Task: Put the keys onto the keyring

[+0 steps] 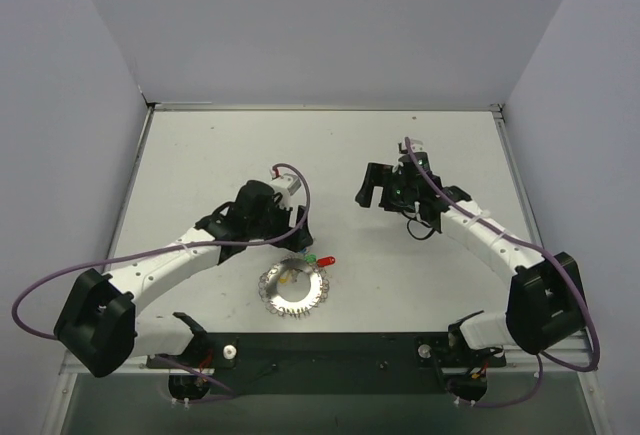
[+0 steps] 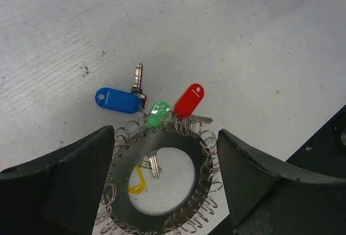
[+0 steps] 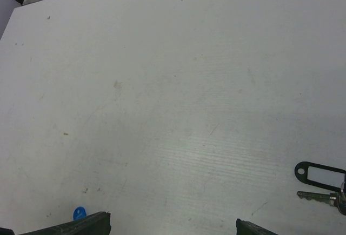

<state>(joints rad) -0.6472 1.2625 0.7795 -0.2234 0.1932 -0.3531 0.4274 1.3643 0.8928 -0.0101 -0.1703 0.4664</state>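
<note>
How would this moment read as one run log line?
left tool: open, aimed at ring | right tool: open, over table | keys: blue, green, red by rim, yellow in hole

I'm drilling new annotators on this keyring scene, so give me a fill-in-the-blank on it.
The keyring hole holds a key and a ____ tag. Between the blue tag and red tag lies the ____ one. The left pincer hovers behind the keyring, jaws ____.
Missing: yellow, green, open.
</note>
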